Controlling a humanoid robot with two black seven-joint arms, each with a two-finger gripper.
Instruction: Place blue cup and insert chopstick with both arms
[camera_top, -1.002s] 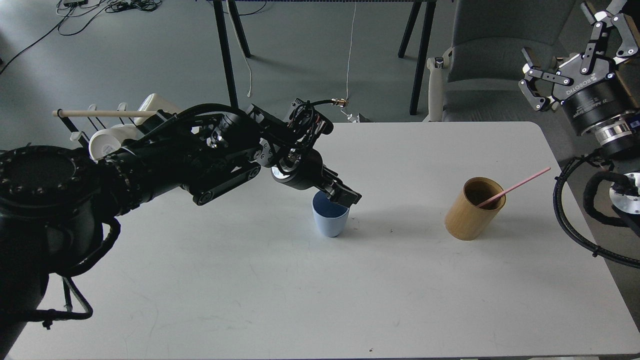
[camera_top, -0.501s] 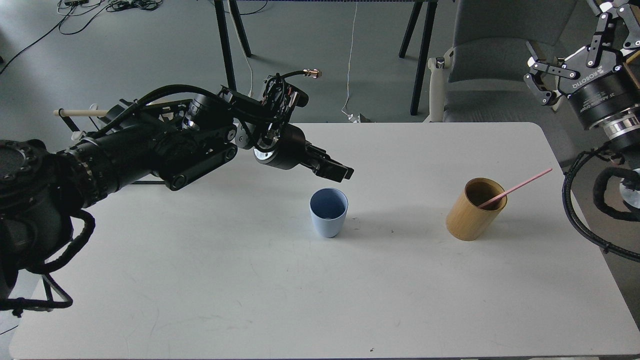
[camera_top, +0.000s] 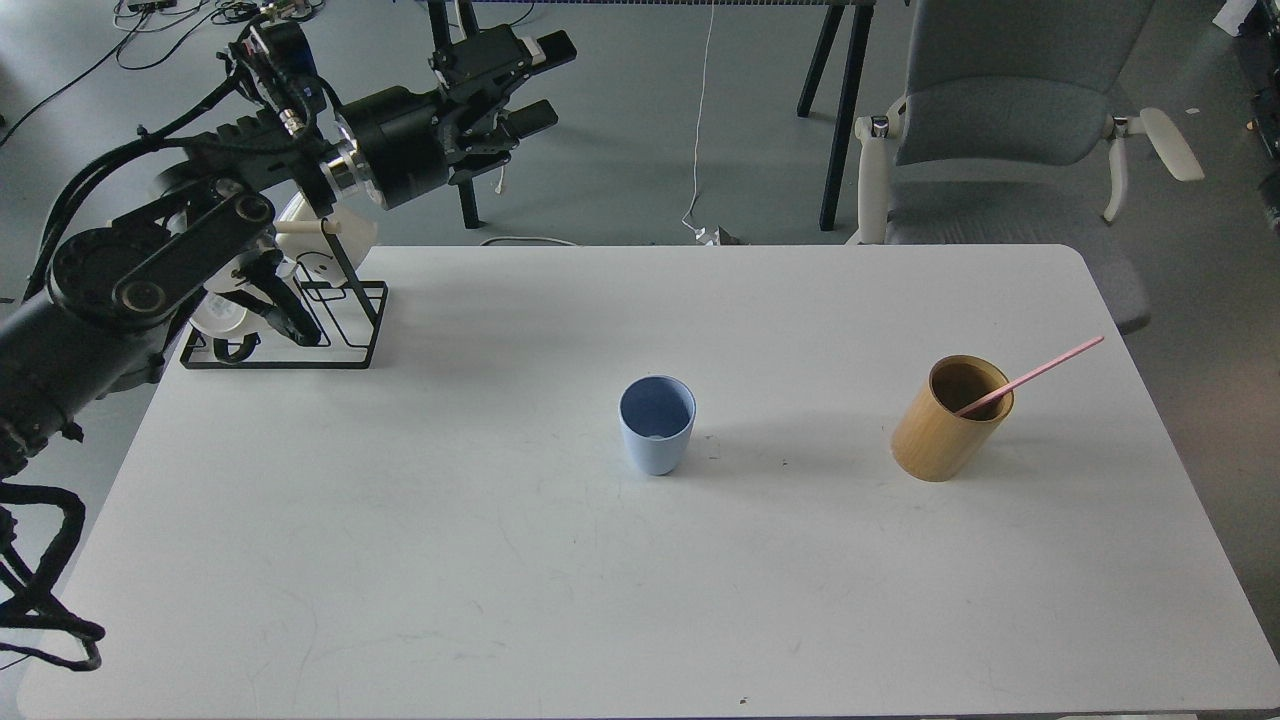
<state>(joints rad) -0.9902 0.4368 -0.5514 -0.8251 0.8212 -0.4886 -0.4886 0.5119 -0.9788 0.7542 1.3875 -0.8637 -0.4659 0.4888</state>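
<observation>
The blue cup (camera_top: 657, 425) stands upright and empty near the middle of the white table (camera_top: 500, 560). The pink chopstick (camera_top: 1030, 377) leans out to the right of a tan wooden cylinder (camera_top: 950, 420) on the right side of the table. My left gripper (camera_top: 540, 82) is raised beyond the table's far left corner, far from the cup. Its fingers are spread and hold nothing. My right gripper is out of view.
A black wire rack (camera_top: 300, 335) with white mugs (camera_top: 215, 310) stands at the table's far left corner, under my left arm. A grey chair (camera_top: 1000, 110) and black table legs (camera_top: 845, 110) stand beyond the far edge.
My left gripper let go of the blue cup, rose and drew back far to the upper left. My right gripper moved up and right, out of the view. Cup and chopstick have not moved.
</observation>
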